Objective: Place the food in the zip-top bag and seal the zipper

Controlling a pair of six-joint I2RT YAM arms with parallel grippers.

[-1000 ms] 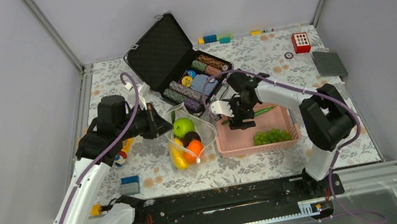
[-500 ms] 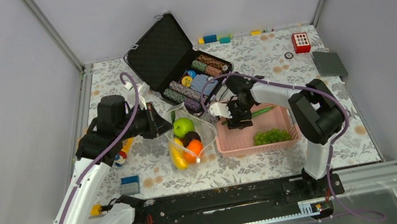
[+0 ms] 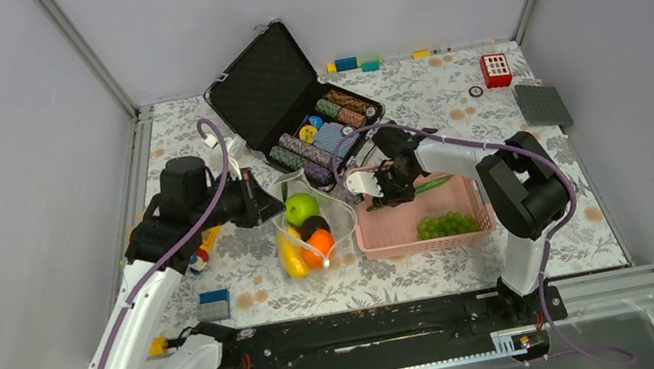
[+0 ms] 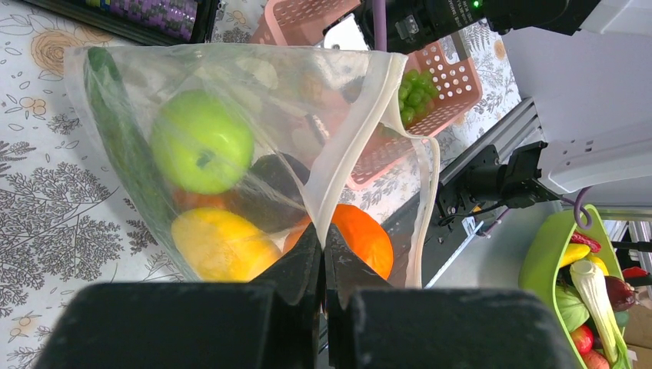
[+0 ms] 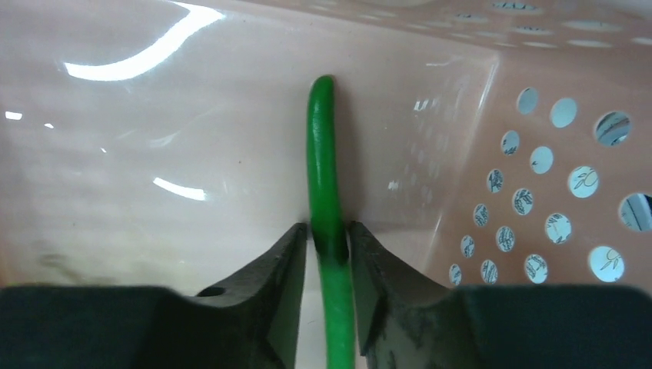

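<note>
Since your right claw (image 5: 329, 240) was clamped on the long green pod (image 5: 323, 146) on the floor of the pink basket (image 5: 538, 100), you did best to lift straight up clear of the rim before swinging left to the zip-top bag (image 4: 292, 84), lest the thin pod twist or slip. Your right arm was folded at the elbow, forearm reaching left and down into the basket. Your left claw (image 4: 321, 247) pinched the bag's mouth edge, holding it open on the surface (image 3: 449, 92) just beside the basket.
</note>
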